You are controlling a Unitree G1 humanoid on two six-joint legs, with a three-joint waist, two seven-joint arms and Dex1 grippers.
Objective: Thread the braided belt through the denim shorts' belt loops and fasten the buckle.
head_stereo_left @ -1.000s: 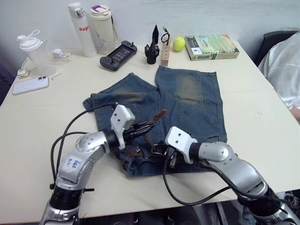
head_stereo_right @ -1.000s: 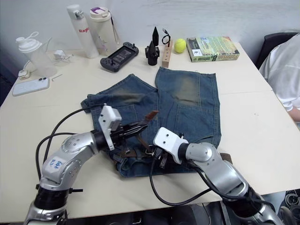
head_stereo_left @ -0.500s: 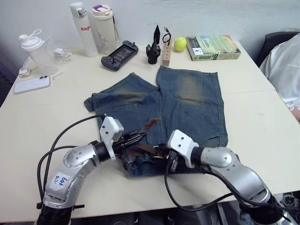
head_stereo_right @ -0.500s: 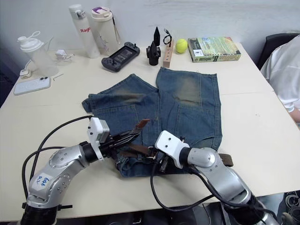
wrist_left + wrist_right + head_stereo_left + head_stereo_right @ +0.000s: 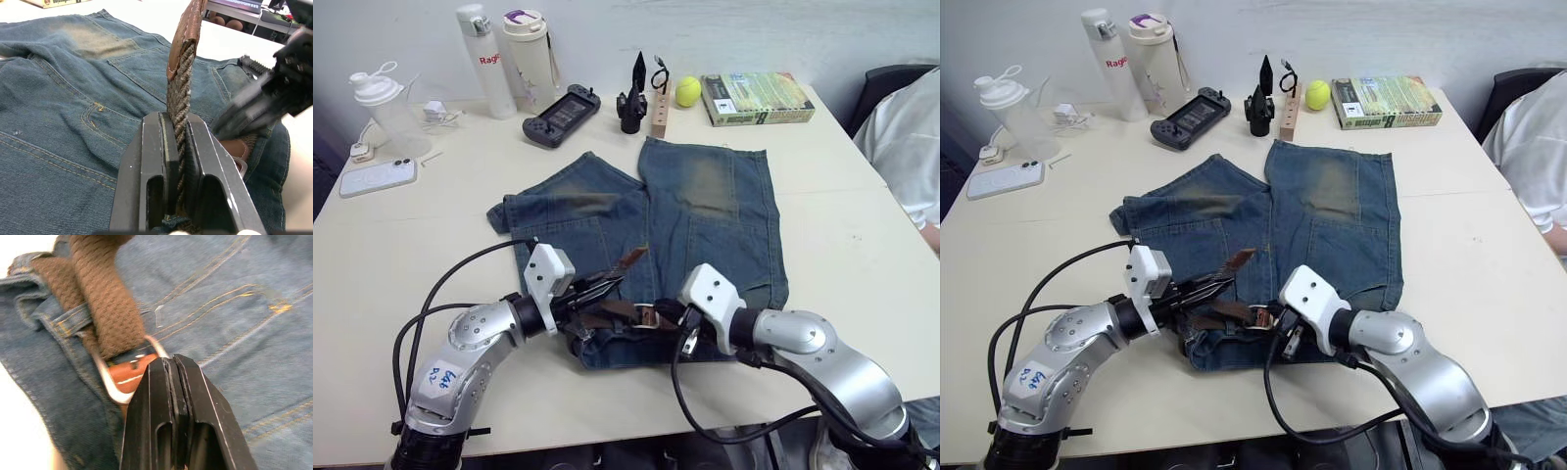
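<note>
From my seat, the belt [image 5: 179, 105] disappears down between the left gripper [image 5: 177, 128] jaws, so I can't see how far it runs inside them. The right gripper [image 5: 171, 363] covers part of the buckle [image 5: 128, 373], and I cannot tell whether its prong is through the weave. In the left wrist view that gripper is a blur. A person [image 5: 908, 122] is cut off at the picture's edge.
</note>
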